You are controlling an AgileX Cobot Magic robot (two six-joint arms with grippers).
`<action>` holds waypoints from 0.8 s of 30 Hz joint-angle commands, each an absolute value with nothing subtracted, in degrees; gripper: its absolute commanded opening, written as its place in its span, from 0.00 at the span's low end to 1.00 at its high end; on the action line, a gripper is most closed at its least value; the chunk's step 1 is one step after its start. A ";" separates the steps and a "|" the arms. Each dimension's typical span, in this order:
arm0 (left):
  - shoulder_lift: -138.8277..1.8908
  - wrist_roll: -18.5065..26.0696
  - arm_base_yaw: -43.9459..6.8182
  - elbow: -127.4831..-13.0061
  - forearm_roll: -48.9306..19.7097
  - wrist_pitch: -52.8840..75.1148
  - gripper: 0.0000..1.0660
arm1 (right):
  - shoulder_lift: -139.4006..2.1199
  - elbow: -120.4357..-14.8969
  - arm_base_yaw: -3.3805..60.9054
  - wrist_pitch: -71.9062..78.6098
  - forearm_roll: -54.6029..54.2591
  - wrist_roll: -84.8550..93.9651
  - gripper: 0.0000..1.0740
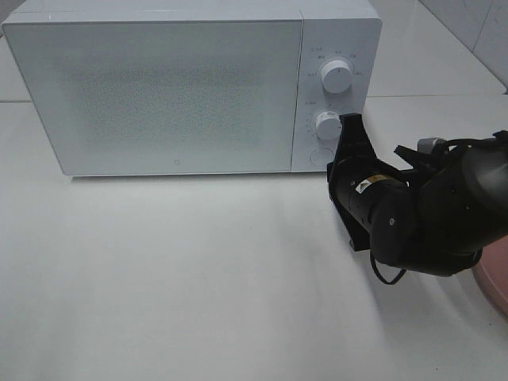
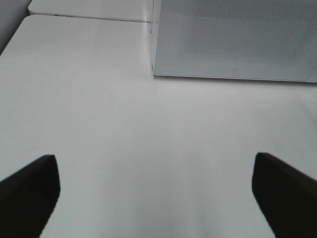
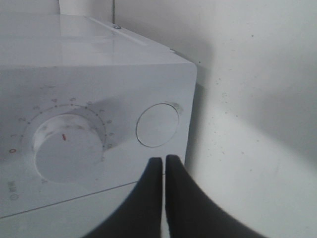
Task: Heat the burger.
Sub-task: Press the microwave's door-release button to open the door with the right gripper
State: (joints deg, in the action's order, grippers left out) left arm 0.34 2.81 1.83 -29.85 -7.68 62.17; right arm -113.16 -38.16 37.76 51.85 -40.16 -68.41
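Pressed flat together at the right gripper [image 3: 164, 159] [image 1: 350, 121]: two black tapered fingers [image 3: 181, 203], no gap, nothing pinched. Aimed at the control strip of a white box-shaped microwave oven [image 1: 353, 36], tips close to the round white lower dial [image 1: 326, 125] [image 3: 67, 148] and to the flat round white button [image 3: 157, 125] next to it; touching the panel or just clear of it, impossible to tell. On that dial a small red tick, around it a ring of faint figures. Higher on the same strip, a matching round white upper dial [image 1: 337, 77]. Left of the strip, the oven's wide speckled grey-white door [image 1: 159, 87], shut flush. Behind the black right arm, at the edge of the high view, a slice of a shallow pink round plate [image 1: 497, 279].

Spread wide at the left gripper [image 2: 154, 166]: black fingertips [image 2: 29, 193] far apart, nothing held, only the smooth white table [image 2: 148, 124] between them. Further ahead, the lower front corner of the oven.

As for the round golden-bunned burger: out of sight in every view, whereabouts impossible to tell.
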 commanded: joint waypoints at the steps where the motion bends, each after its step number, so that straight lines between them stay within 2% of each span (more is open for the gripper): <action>1: 1.38 2.86 1.89 -29.62 -7.73 61.42 0.92 | -113.50 -39.48 37.47 51.80 -39.53 -67.61 0.00; 6: 1.38 2.86 1.89 -29.62 -7.73 61.42 0.92 | -115.28 -41.42 37.47 51.74 -42.86 -68.18 0.00; 24: 1.38 2.86 1.89 -29.62 -7.73 61.42 0.92 | -119.46 -46.98 34.66 50.36 -40.45 -70.42 0.00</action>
